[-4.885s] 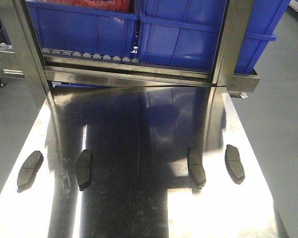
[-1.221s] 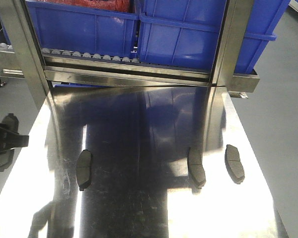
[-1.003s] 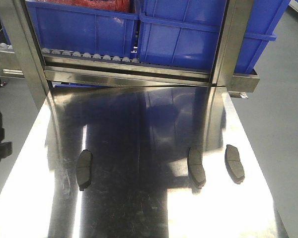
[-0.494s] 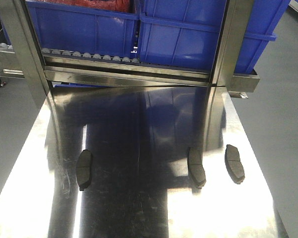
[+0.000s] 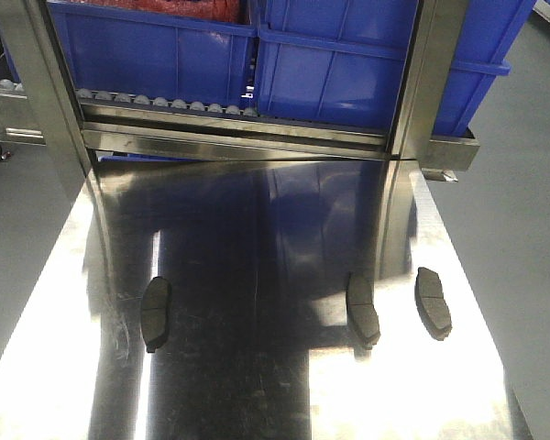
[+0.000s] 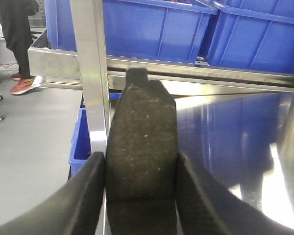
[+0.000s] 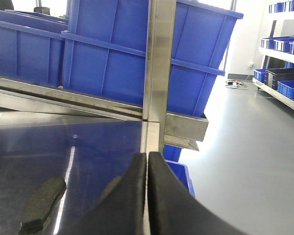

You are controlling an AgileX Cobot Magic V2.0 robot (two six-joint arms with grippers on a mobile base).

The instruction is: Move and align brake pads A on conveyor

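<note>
Left gripper (image 6: 141, 164) is clamped on the held brake pad (image 6: 141, 132). Its two black fingers (image 6: 83, 196) squeeze the long sides, the rough friction face is up toward the wrist cam, and the little tab end points away. From that cam it sits roughly at the left edge of the steel table (image 5: 257, 394), next to a steel upright (image 6: 90, 73), with grey floor (image 6: 29, 137) off to the side.

On the table itself, the front cam shows three more pads lying flat and running roughly front-to-back. The left-hand pad (image 5: 156, 313) is on its own toward the table's left side. The middle pad (image 5: 363, 309) and right-hand pad (image 5: 434, 302) sit near each other toward the right side, apart and not touching. Blue bins (image 5: 156, 55) line the rack at the table's far edge.

Right gripper (image 7: 147, 159) is pinched fully closed with nothing in it, fingertips pressed together, and it hangs over the table's right part facing another upright (image 7: 159, 63). Two nearby pads lie flat on the table left of it; can't tell which ones they are.
</note>
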